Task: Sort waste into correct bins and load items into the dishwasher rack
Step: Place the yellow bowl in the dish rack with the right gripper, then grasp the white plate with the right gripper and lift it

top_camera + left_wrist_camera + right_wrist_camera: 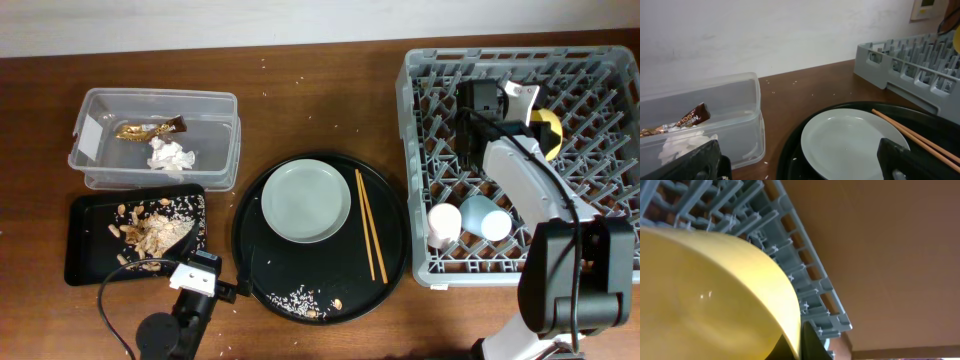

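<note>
My right gripper (535,115) is over the grey dishwasher rack (415,170), shut on the rim of the yellow bowl (547,130). The bowl fills the right wrist view (705,295), with a dark finger (802,347) against its edge. A pale pink cup (442,222) and a blue cup (487,216) stand in the rack. My left gripper (215,275) is open and empty, held up in front of the grey-green plate (305,200) (850,142). Chopsticks (370,225) (915,135) lie beside the plate. The clear tub (225,140) holds the gold wrapper (145,129) and tissue (170,155).
The plate and chopsticks lie on a big round black tray (320,270) with rice grains (305,300) near its front. A flat black tray (85,240) at the left holds tan food scraps (155,225). The left arm's cable loops at the table's front.
</note>
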Action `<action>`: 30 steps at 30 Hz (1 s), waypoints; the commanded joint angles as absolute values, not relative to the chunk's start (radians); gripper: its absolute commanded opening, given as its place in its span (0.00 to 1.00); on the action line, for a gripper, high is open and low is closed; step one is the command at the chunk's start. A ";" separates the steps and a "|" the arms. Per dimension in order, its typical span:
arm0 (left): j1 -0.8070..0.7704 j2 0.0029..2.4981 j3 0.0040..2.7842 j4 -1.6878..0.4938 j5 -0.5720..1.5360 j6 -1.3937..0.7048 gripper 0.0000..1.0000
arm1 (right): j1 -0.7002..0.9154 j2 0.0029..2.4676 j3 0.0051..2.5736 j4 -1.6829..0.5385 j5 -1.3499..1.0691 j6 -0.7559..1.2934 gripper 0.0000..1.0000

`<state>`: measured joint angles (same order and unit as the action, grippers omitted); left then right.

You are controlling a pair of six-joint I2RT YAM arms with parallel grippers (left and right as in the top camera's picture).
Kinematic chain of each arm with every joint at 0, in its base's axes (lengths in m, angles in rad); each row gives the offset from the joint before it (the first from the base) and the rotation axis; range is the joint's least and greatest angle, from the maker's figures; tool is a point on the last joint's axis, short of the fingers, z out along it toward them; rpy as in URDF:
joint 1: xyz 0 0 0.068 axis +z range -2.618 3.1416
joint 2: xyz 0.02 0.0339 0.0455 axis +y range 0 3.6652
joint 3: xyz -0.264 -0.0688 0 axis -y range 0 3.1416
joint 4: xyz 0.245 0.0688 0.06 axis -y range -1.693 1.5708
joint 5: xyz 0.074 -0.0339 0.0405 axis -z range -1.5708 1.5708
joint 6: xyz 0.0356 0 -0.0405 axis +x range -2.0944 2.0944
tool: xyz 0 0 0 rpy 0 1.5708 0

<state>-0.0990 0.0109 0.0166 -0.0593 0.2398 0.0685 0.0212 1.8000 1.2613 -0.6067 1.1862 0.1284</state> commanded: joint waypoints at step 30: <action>-0.096 0.005 0.009 -0.057 0.255 0.084 0.99 | 0.577 1.728 1.033 -0.588 -0.202 0.770 0.46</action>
